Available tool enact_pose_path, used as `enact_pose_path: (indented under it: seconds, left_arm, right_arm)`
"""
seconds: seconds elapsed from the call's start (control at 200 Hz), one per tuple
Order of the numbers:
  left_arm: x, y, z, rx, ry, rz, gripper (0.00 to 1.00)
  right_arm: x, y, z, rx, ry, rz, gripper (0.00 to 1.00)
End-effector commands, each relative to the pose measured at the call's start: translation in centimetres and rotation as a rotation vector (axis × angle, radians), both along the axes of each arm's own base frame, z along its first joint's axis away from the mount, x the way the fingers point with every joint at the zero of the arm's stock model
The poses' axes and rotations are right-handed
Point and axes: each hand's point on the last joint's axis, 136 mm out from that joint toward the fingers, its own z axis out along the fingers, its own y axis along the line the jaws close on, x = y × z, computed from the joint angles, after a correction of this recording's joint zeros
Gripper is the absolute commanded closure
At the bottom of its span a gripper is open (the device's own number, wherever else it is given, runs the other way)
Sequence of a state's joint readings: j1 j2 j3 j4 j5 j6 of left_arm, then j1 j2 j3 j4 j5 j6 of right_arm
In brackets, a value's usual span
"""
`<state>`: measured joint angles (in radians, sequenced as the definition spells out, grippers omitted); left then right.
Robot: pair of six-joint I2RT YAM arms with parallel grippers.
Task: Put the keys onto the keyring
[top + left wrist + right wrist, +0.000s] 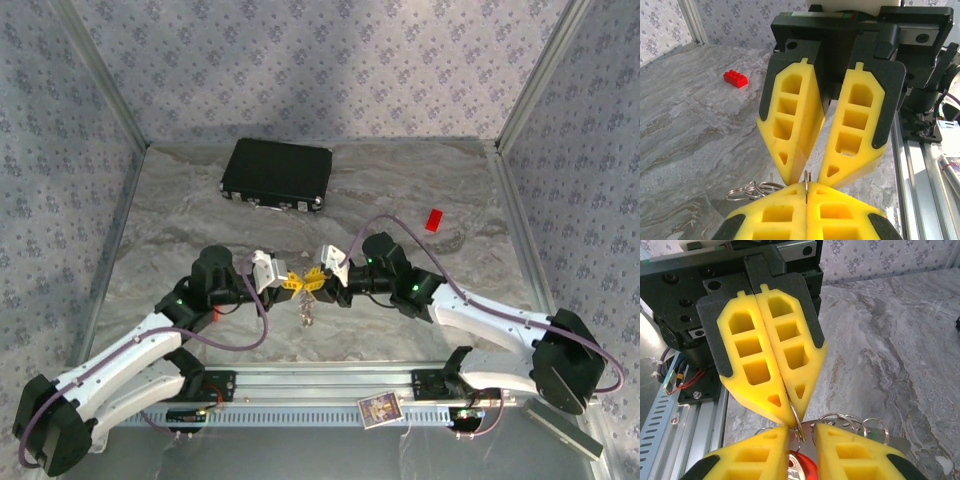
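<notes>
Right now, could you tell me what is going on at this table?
The left gripper is shut on the keyring over the table, with keys dangling beneath. The right gripper faces it tip to tip, jaws slightly apart above a red-headed key.

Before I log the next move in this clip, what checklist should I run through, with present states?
1. Left gripper shut on the keyring: ok, ring pinched at its tips.
2. Right gripper holding the red-headed key: no; the head hangs below its parted jaws.
3. Grippers meeting tip to tip: ok.
4. Bunch of keys hanging beneath them: ok.
5. Red-headed key threaded onto the keyring: cannot tell.
6. Black case and red block apart from the grippers: ok.
</notes>
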<state>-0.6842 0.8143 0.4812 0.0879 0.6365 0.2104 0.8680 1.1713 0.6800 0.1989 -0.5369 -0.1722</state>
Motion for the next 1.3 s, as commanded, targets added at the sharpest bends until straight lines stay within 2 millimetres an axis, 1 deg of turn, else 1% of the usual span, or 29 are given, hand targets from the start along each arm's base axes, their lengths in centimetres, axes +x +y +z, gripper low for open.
enact_pose_path:
  seconds: [0.0,0.12,0.295,0.38,0.48,0.535,0.695,0.77,0.994,1.094,1.294]
  left_arm:
    - [-0.4,-0.6,2.1,-0.05,-0.073,-0.045,1.0]
    - [-0.7,-0.7,2.3,-0.058,-0.077,-0.056,1.0]
    - [-0.9,-0.9,2.6,-0.072,-0.084,-0.071,1.0]
    - [-1.0,-0.9,2.7,-0.079,-0.087,-0.077,1.0]
    - [-0.7,-0.8,2.5,-0.067,-0.082,-0.053,1.0]
    - [-0.4,-0.6,2.1,-0.047,-0.075,-0.034,0.95]
    - [-0.1,-0.3,1.1,0.009,-0.059,-0.008,0.86]
    - [0.1,-0.2,0.7,0.037,-0.052,0.003,0.8]
    - [-0.1,-0.4,0.0,0.094,-0.053,-0.015,0.78]
    - [-0.1,-0.5,0.0,0.1,-0.059,-0.019,0.79]
    - [-0.3,-0.6,0.2,0.097,-0.063,-0.036,0.83]
  right_arm:
    - [-0.3,0.3,1.4,0.031,-0.01,0.019,0.79]
    - [-0.2,0.4,1.7,0.043,-0.014,0.022,0.85]
    - [-0.2,1.2,2.1,0.068,-0.008,0.042,0.93]
    - [-0.3,1.4,2.2,0.071,-0.008,0.052,1.0]
    - [-0.1,1.1,1.8,0.039,-0.022,0.039,1.0]
    - [0.1,0.7,1.6,0.008,-0.032,0.025,1.0]
    - [0.1,-0.2,1.0,-0.082,-0.058,0.015,1.0]
    - [0.1,-0.4,0.9,-0.121,-0.063,0.023,1.0]
    - [-0.1,-0.7,1.0,-0.172,-0.072,0.047,1.0]
    - [-0.3,-0.8,0.9,-0.198,-0.074,0.059,1.0]
    - [-0.4,-0.7,1.1,-0.23,-0.08,0.082,1.0]
